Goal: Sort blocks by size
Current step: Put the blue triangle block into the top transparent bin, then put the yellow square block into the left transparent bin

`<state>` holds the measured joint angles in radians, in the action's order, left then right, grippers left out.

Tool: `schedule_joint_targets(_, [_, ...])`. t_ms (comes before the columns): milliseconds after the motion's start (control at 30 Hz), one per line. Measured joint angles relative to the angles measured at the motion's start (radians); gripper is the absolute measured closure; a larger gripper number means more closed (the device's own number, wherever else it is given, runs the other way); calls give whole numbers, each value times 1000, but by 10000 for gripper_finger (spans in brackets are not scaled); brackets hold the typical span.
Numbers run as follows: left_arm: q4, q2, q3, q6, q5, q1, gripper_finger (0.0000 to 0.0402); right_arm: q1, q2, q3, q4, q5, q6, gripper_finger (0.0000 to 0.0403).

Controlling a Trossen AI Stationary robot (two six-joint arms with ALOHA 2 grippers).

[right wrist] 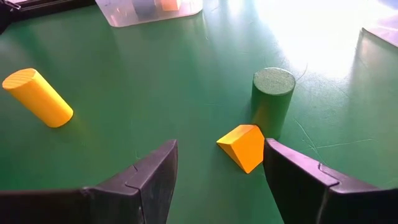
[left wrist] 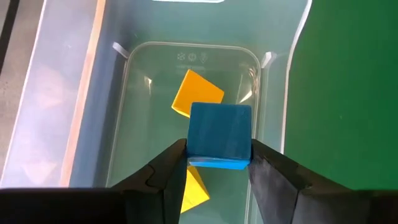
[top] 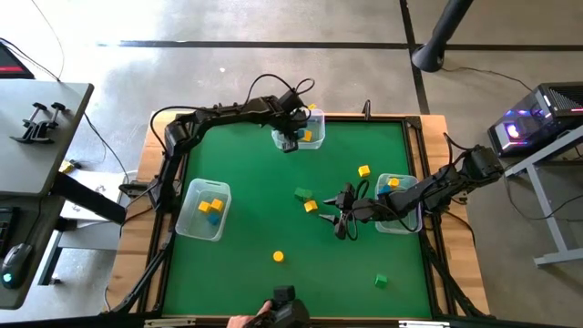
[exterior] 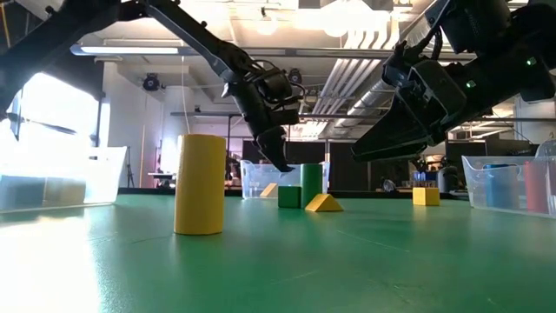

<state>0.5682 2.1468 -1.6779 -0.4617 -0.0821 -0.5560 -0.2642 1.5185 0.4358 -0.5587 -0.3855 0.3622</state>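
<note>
- Left gripper (left wrist: 217, 177): its jaws flank a blue cube (left wrist: 220, 135) on both sides. The pads sit at the cube's side faces, but whether they press it or have just let go cannot be told from the left wrist view.
- Directly beneath the cube lies the clear bin (left wrist: 283, 93) at the far edge of the table, with two yellow blocks (left wrist: 197, 94) already on its floor. The cube hangs over the bin's inside, so a release should drop it straight in among them.
- Right gripper (right wrist: 217, 177): jaws spread wide, empty, hovering low over the green mat near the table's middle.
- Just ahead of the right gripper's gap, slightly toward one finger, lies a yellow wedge (right wrist: 244, 147) on its side, its long edge slanting across the line of the jaws. I judge the wrist needs a small turn to close squarely on it.
- Just behind the wedge stands a green cylinder (right wrist: 272, 93), upright, close enough that a finger could knock it.
- Farther off, a yellow cylinder (right wrist: 38, 97) lies well apart from both.
- The right arm is clearly the nearer one for the wedge.
</note>
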Motion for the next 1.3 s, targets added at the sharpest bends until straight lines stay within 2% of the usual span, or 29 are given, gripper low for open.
schedule_joint_targets(233, [7,0,0,16,-2,0,218,0,0,0,0,0,0,176])
schedule_joint_targets(433, [10,-11,2,74,6,10,225,0,0,0,0,0,4,176])
schedule_joint_targets(800, [-78,-220,30,111,49,170,243,0,0,0,0,-30,24,176])
schedule_joint_targets(933, [-165,-323,150,141,79,237,245,-16,0,0,-7,-41,31,176])
schedule_joint_targets(1067, [-304,-449,341,241,150,307,246,-53,0,0,-16,-98,10,176])
schedule_joint_targets(1200, [-600,-562,583,370,207,417,246,-76,0,0,-30,-132,-5,176])
schedule_joint_targets(1300, [-869,-589,758,414,278,516,246,-77,0,0,-33,-133,-4,176])
